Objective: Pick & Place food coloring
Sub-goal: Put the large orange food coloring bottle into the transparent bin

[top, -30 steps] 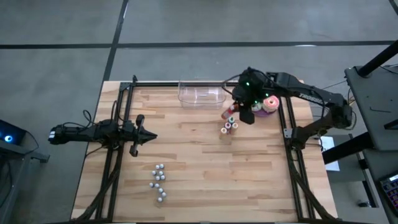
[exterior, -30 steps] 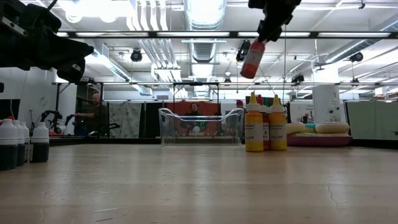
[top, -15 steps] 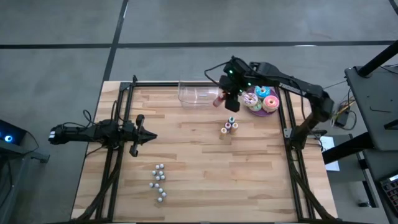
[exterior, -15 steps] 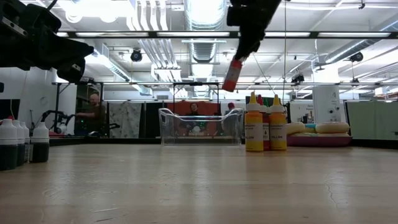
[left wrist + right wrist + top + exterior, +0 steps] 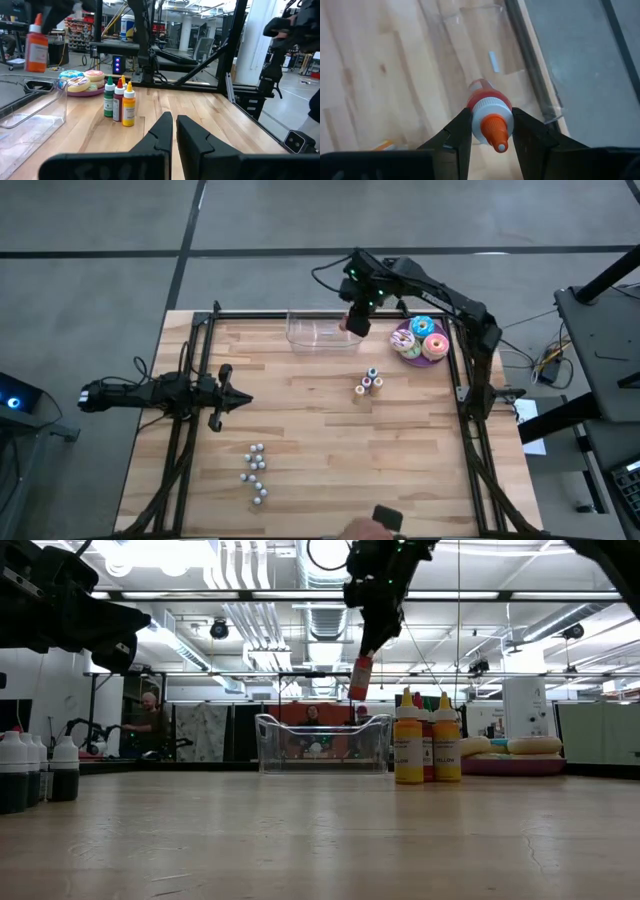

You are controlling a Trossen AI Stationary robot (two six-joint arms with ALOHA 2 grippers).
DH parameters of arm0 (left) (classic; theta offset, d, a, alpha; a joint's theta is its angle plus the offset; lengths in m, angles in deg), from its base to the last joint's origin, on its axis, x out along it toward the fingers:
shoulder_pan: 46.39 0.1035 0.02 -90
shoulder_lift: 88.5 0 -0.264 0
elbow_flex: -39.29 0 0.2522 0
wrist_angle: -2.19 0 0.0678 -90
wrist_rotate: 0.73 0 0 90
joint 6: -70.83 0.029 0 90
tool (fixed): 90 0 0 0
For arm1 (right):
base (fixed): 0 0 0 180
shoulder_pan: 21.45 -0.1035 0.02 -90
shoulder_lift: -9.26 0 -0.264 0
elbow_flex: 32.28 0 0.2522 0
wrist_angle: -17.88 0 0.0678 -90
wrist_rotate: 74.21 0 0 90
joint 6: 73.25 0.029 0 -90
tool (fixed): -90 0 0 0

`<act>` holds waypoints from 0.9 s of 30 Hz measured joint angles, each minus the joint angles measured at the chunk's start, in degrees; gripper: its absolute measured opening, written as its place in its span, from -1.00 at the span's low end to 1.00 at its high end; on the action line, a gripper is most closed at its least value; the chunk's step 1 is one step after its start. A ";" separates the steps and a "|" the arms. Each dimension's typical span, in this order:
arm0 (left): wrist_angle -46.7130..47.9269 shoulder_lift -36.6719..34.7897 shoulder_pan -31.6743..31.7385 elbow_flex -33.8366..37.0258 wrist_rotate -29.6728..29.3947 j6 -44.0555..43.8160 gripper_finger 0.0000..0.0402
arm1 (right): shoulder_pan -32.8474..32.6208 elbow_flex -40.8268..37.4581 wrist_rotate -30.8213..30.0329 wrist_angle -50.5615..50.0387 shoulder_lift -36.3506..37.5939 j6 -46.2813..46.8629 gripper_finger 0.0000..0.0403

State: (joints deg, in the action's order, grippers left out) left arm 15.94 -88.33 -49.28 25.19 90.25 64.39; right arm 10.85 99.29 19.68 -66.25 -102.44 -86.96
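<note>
Red food coloring bottle [image 5: 360,678], clamped at its cap by the right gripper [image 5: 355,320], has travelled from above the four remaining bottles [image 5: 368,383] to hang over the clear bin [image 5: 322,332]; release seems next. Left gripper [image 5: 228,398], fingers nearly closed and empty, waits at the wooden table [image 5: 330,470]'s left; a workshop lies beyond.

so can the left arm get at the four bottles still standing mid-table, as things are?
Probably yes. The left gripper waits near the table's left edge, fingers nearly closed, with bare wood between it and the four bottles. The right gripper is away over the clear bin, holding the red bottle.
</note>
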 joint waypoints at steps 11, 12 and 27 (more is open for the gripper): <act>0.00 -0.01 0.01 -0.01 0.00 0.02 -1.00 | 5.21 8.83 -0.04 -1.59 -9.03 -9.17 -0.47; 0.00 -0.01 0.01 0.00 0.00 0.02 -1.00 | 5.61 9.06 -0.04 -1.66 -9.51 -9.53 -0.47; 0.00 -0.02 0.02 0.00 0.00 0.02 -1.00 | 8.31 8.79 -0.08 -1.52 -14.01 -11.09 -0.47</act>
State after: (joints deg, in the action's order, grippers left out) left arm 15.94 -88.35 -49.26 25.19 90.25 64.41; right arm 19.16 108.09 19.60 -67.77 -116.45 -98.05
